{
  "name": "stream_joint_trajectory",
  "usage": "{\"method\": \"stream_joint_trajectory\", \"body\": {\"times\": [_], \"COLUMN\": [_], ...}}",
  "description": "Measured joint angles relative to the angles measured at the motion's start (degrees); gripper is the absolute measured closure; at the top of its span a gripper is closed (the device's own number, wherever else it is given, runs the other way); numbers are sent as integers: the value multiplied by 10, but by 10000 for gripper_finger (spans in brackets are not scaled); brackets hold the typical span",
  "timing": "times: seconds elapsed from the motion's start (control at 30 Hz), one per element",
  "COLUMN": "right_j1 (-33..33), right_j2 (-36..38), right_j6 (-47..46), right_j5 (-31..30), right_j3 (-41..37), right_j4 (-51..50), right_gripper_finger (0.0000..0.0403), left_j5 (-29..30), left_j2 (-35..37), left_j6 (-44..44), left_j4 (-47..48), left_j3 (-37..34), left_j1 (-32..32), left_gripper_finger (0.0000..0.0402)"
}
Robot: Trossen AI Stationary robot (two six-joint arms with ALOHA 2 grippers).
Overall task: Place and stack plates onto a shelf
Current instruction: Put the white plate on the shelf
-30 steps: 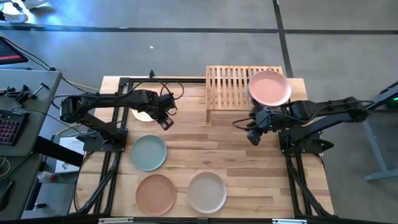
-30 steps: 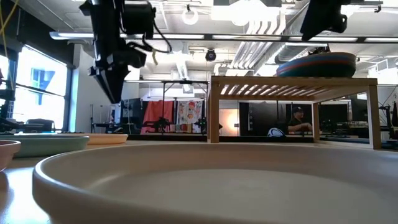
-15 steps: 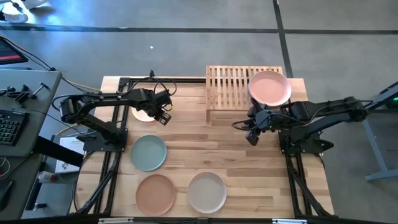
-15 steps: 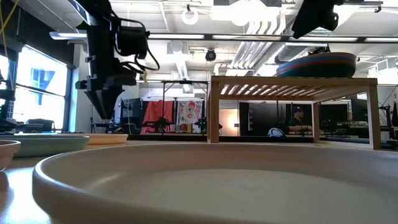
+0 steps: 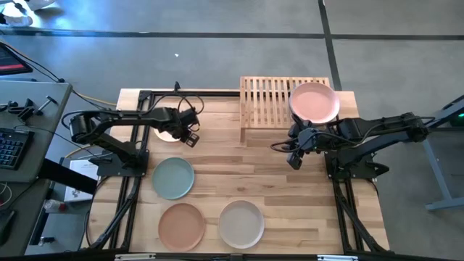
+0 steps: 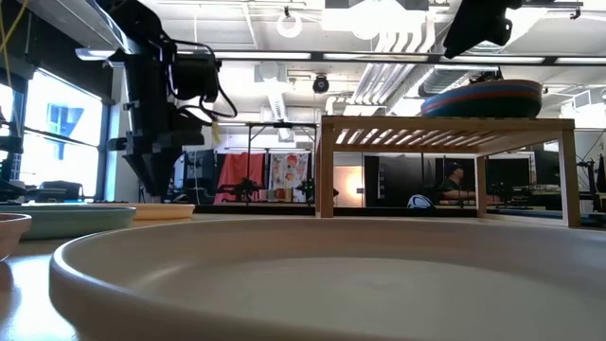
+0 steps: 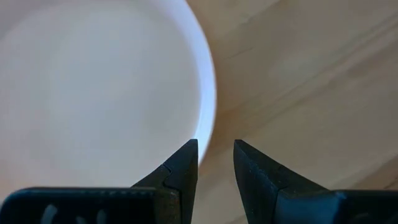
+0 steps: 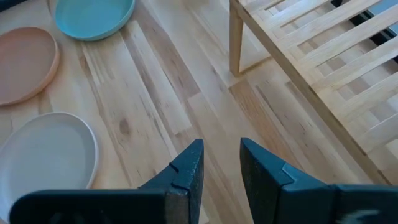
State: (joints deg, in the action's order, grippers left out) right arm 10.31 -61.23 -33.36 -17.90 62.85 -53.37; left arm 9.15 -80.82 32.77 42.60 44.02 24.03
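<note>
A cream plate [image 5: 165,133] lies flat at the table's far left. My left gripper [image 7: 216,155] points down, open, just over the plate's rim [image 7: 210,106]. One finger is above the plate and one above the bare wood. In the low view it [image 6: 151,192] hangs a little above the plate [image 6: 163,210]. The shelf [image 5: 270,101] stands at the far right and carries a stack of plates with a pink one [image 5: 314,102] on top. My right gripper [image 8: 221,163] is open in the air in front of the shelf [image 8: 323,62], with nothing between its fingers.
A pale green plate [image 5: 173,178], a terracotta plate [image 5: 181,225] and a beige plate [image 5: 241,223] lie on the table's near half. The shelf's left half [image 5: 262,98] is bare slats. A desk with a keyboard [image 5: 13,148] stands left of the table.
My left gripper has come down toward the cream plate, shifting a little toward the table's left edge and rolling slightly. It has stayed open. The plates have not moved.
</note>
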Motion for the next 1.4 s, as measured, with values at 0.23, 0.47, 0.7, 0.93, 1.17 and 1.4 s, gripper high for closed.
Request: {"method": "stream_joint_trajectory", "body": {"times": [0.23, 0.47, 0.7, 0.93, 1.17, 1.4], "right_j1": [0, 0, 0, 0, 0, 0], "right_j2": [0, 0, 0, 0, 0, 0], "right_j6": [-1, -2, 3, 4, 4, -2], "right_j5": [0, 0, 0, 0, 0, -14], "right_j3": [0, 0, 0, 0, 0, 0], "right_j4": [1, 1, 10, 12, 14, 14], "right_gripper_finger": [318, 318, 318, 318, 318, 318], "left_j5": [0, 0, 15, 19, 21, 33], "left_j2": [0, -11, -47, -66, -86, -82], "left_j6": [-3, -3, -11, -9, -35, -74], "left_j4": [-17, -18, -21, -26, -30, -34], "left_j3": [-12, -11, -11, -11, -10, -10], "left_j1": [0, 0, 0, 0, -2, -19], "left_gripper_finger": [309, 309, 309, 310, 346, 396]}}
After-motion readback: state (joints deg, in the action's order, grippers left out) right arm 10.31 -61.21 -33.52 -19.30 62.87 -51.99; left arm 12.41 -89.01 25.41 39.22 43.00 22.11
